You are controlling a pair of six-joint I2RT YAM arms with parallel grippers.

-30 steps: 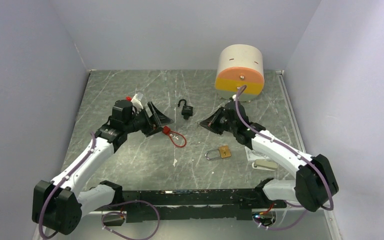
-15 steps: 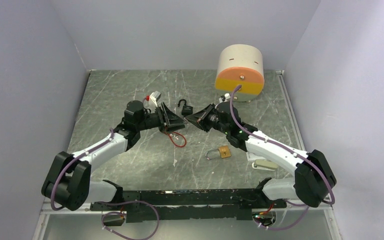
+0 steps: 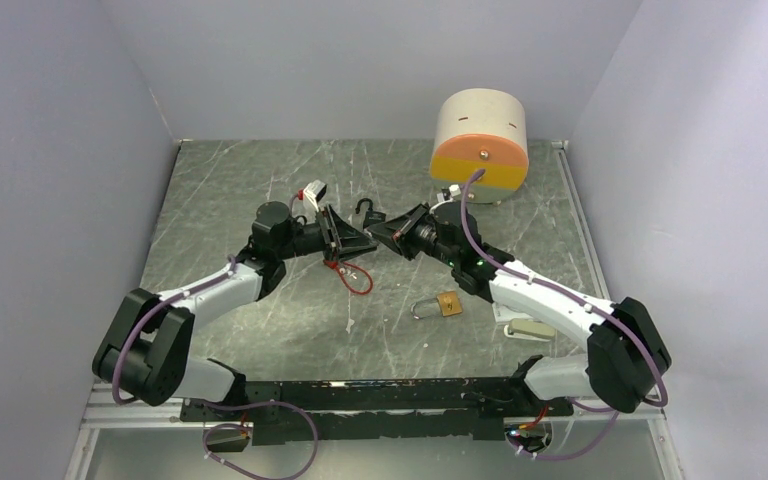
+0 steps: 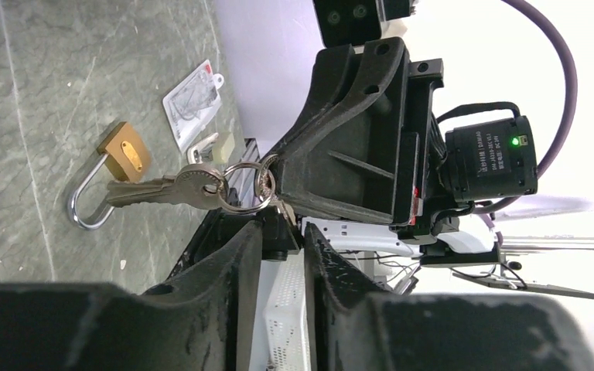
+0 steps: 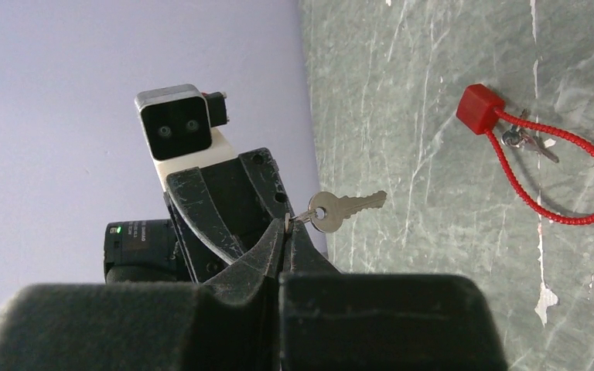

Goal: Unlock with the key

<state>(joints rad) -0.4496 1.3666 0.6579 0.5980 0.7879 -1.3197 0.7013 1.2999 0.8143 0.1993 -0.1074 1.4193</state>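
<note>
My right gripper (image 5: 286,228) is shut on a key ring (image 4: 244,185), with silver keys (image 5: 344,207) sticking out from its tips above the table. My left gripper (image 4: 282,228) faces it tip to tip in mid-table. Its jaws stand a narrow gap apart just below the ring, and nothing shows between them. In the top view the two grippers, left (image 3: 353,240) and right (image 3: 381,238), nearly touch. A brass padlock (image 3: 442,304) lies shut on the table nearer the arm bases. A black padlock (image 3: 364,208) with a raised shackle sits just behind the grippers, its body partly hidden.
A red cable lock (image 3: 352,274) with a small key (image 5: 526,139) lies under the left gripper. A white and orange drum (image 3: 480,142) stands at the back right. A beige block (image 3: 528,327) and a white packet (image 4: 193,97) lie near the right arm's base. Walls enclose three sides.
My left arm has reached right until its gripper meets the right one, and its jaws have narrowed a lot. The right gripper has moved a little left, still holding the keys.
</note>
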